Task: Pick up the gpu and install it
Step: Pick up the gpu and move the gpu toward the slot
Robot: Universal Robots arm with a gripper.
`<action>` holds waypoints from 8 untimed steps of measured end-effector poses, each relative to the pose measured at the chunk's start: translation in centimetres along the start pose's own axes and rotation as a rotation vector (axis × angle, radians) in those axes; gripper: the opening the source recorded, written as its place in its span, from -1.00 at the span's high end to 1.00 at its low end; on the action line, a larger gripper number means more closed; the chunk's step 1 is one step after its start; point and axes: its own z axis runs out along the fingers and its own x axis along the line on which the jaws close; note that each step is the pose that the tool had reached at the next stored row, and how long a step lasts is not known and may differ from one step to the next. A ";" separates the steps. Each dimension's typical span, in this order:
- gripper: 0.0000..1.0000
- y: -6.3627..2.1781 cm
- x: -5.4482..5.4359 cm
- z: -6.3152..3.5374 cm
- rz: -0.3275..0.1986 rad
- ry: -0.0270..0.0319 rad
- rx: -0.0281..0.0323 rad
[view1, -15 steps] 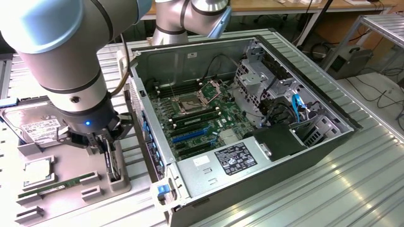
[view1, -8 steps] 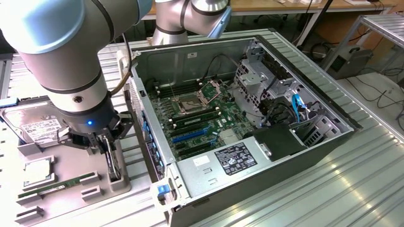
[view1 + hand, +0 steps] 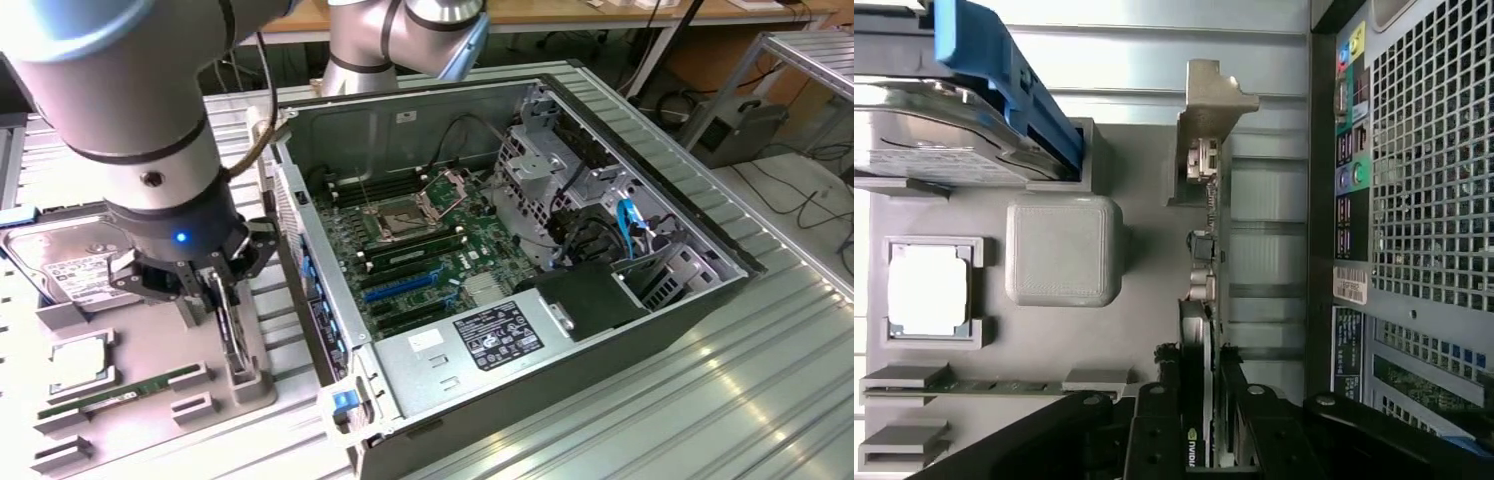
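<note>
The gpu [image 3: 238,345] is a thin black card standing on edge in the grey parts tray [image 3: 154,335], at the exterior view's lower left beside the open computer case [image 3: 534,230]. My gripper [image 3: 220,292] comes down from above and is shut on the card's top edge, one finger on each face. In the wrist view the gpu [image 3: 1206,260] runs away from my gripper [image 3: 1202,425], with its pale metal bracket [image 3: 1210,105] at the far end. The card still rests in its holder.
On the tray lie a silver hard drive [image 3: 64,268], a CPU [image 3: 80,360] and a green RAM stick [image 3: 120,392]. The motherboard [image 3: 420,255] with blue slots [image 3: 400,290] is exposed inside the case. The case's perforated rear wall [image 3: 1424,180] stands close beside the card.
</note>
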 end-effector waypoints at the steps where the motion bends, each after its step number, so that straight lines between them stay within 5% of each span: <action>1: 0.47 0.04 0.0 -0.60 0.000 0.0002 0.0001; 8: 0.47 0.25 -0.2 -3.95 -0.001 0.0000 0.0000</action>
